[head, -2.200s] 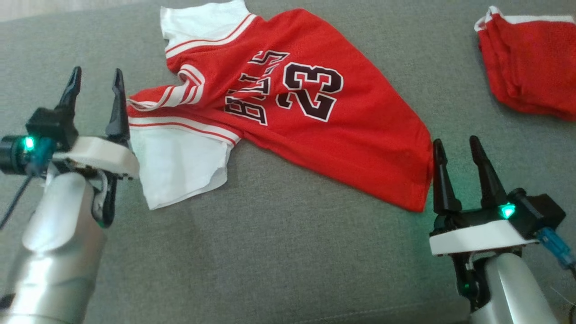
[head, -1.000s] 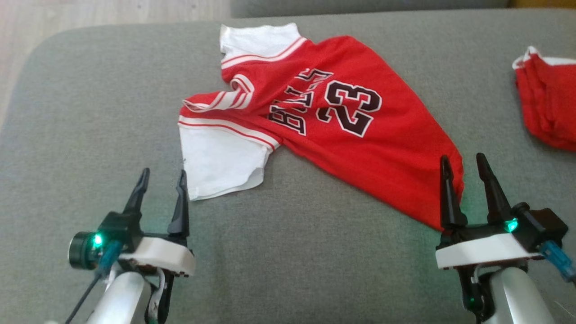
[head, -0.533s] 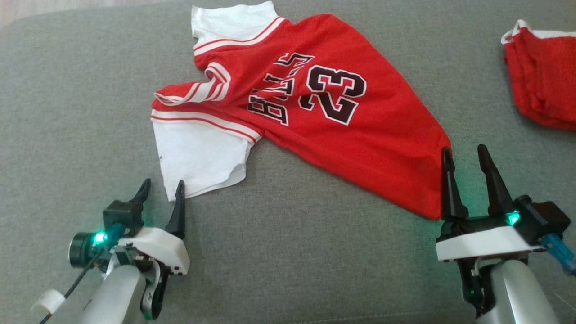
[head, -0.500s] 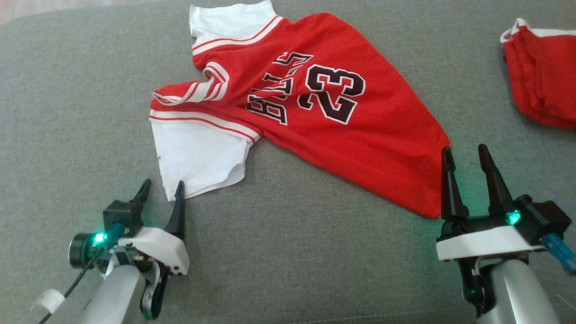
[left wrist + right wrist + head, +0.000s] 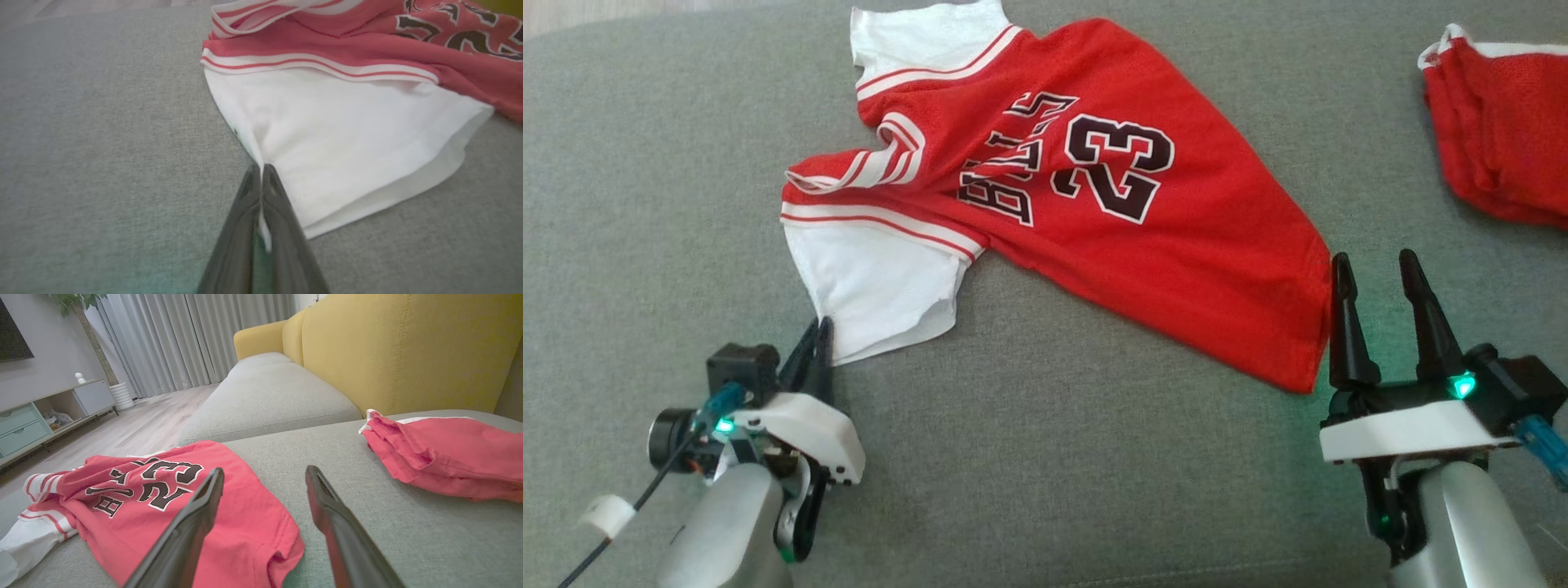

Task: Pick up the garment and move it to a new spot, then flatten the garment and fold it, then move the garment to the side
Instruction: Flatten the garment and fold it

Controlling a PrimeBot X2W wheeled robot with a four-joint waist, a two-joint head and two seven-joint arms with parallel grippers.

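Note:
A red jersey with white sleeves and a black "23", the garment (image 5: 1094,188), lies spread on the grey sofa cushion (image 5: 1045,457). My left gripper (image 5: 818,327) is shut on the corner of its near white sleeve (image 5: 874,286); in the left wrist view white cloth is pinched between the closed fingers (image 5: 245,212) where the sleeve (image 5: 343,143) ends. My right gripper (image 5: 1375,269) stands open just beside the garment's red hem corner, its left finger at the hem edge. In the right wrist view the hem (image 5: 245,531) shows between the two fingers.
A second folded red garment (image 5: 1503,131) lies at the cushion's far right (image 5: 445,453). Behind stand a yellow sofa back (image 5: 408,347), another grey cushion (image 5: 269,396), wooden floor (image 5: 135,424), a cabinet (image 5: 45,412) and curtains.
My left gripper has moved down to the white sleeve's corner and shut on it. The right gripper stays open by the hem. The head camera shifted slightly.

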